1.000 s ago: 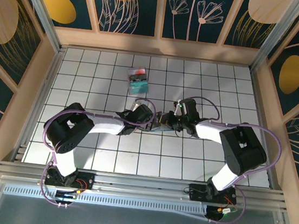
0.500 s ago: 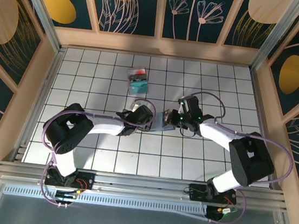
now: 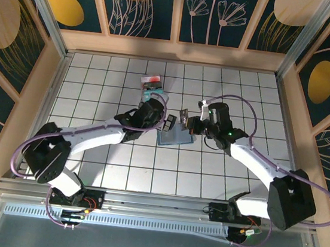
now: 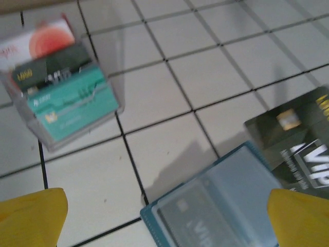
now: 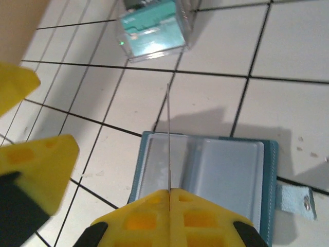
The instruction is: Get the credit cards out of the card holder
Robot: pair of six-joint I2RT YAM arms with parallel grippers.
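The right hand (image 5: 168, 194) is clenched on a dark credit card (image 4: 295, 139). It pinches one edge, so the card stands on edge in the air over the middle of the counter (image 3: 96, 91). From the right wrist the card is just a thin line rising from the closed fingertips. It looks free of its sleeve.

The card holder (image 5: 216, 172) lies open and flat on the tiles, directly under the card and slightly toward the counter's near edge from both hands. Its long axis runs roughly left to right, almost parallel to that edge, with the strap tab (image 5: 295, 201) at its right end. A second card (image 4: 193, 224) seems to sit behind the clear sleeve on the left half, though its lettering is faint.

The left hand (image 4: 165, 216) is released, its fingers spread wide. It hovers well above the counter, by the holder's left far side, so it looks the nearer hand for that remaining card or for pinning the holder down. The clear plastic box (image 4: 64, 100) of cards stands well apart, toward the far edge and to the left.
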